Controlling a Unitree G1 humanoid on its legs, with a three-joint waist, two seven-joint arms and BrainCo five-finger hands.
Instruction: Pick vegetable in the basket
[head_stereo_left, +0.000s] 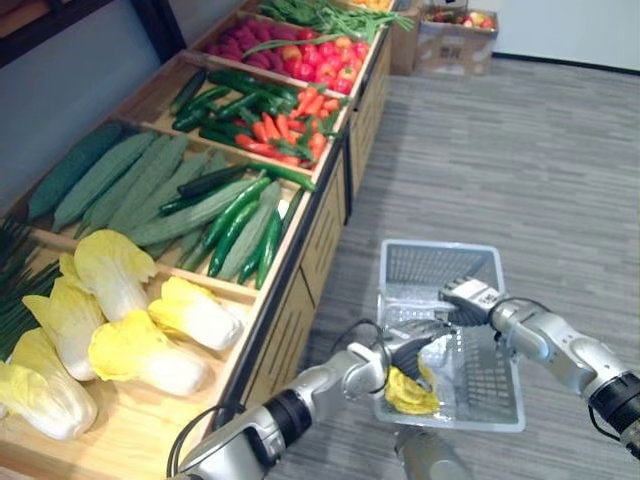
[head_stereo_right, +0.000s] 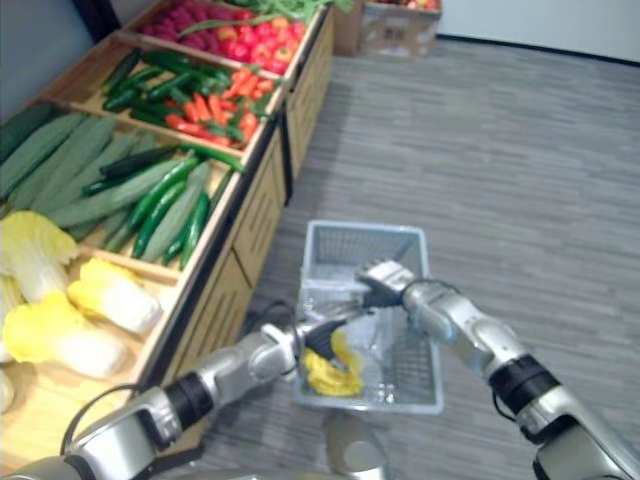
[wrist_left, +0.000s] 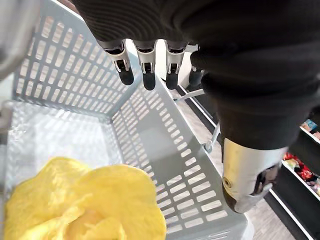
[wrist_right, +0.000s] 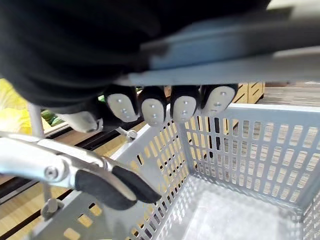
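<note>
Hovers over the grey basket with the left hand; keeps nothing in it, the fingers straight and slack, the thumb apart; let go, in short. Clasps the basket's handle with the right hand, fingers curled round the bar; seemingly carries the basket that way, just beside the wooden stall.

Finds the vegetable, a yellow cabbage, inside the basket, in the near corner on the left hand's side; lying on the slatted bottom and against the wall, just beneath the slack fingers and apart from them.

Looks light for its bulk and soft on the outside; loose, crinkled leaves, easy to crush or tear under a pinch; probably firmer down the pale stem end, though hard to tell from here. Calls for a wide wrap round the middle of the head, thumb opposite the fingers, rather than a tug at a leaf tip; little danger of slipping, more of bruising or of pulling a leaf away. Needs only a gentle squeeze, enough to carry and no more.

Leaves more cabbage heads of the same kind on the near tray of the stall, beside the long green cucumbers; best taken the same way, one head at a time, from above and across the thickest part.
</note>
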